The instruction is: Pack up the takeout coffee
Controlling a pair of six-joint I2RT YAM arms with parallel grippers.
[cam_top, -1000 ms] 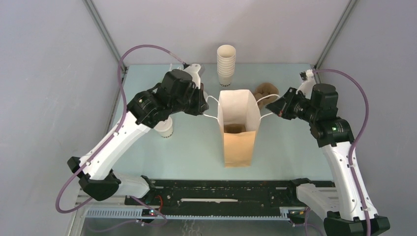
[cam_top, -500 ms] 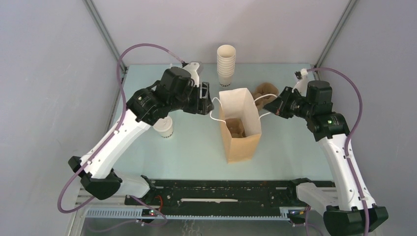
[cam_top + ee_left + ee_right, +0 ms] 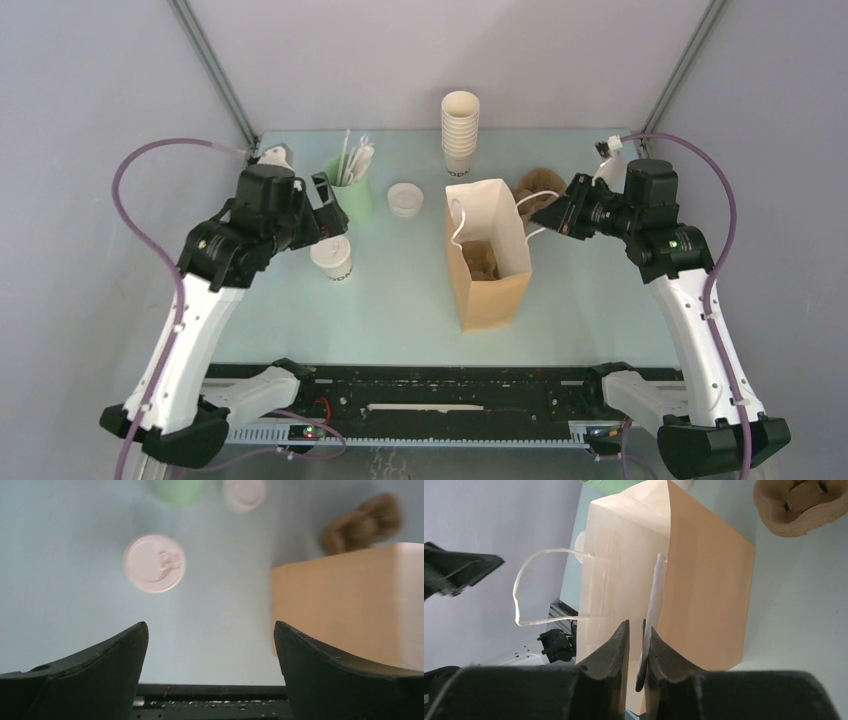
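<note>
The takeout coffee (image 3: 332, 255), a small white lidded cup with dark lettering, stands on the table left of the brown paper bag (image 3: 490, 285). My left gripper (image 3: 328, 205) hovers just behind and above the cup, wide open and holding nothing. In the left wrist view the lid (image 3: 154, 563) lies ahead of the gripper (image 3: 210, 630), up and to the left. My right gripper (image 3: 556, 216) is at the bag's right side. In the right wrist view its jaws (image 3: 636, 625) stand slightly apart, and the bag's white handle (image 3: 655, 590) rests against one finger.
A stack of lidless white cups (image 3: 460, 130) stands at the back. A mint-green cup with straws (image 3: 352, 192) and a loose white lid (image 3: 404, 199) sit behind the coffee. A brown pulp carrier (image 3: 540, 188) lies right of the bag, and something brown sits inside the bag (image 3: 482, 258).
My left gripper opened, let go of the bag's left handle and swung back left to the cup. The right jaws parted a little. The bag now leans slightly.
</note>
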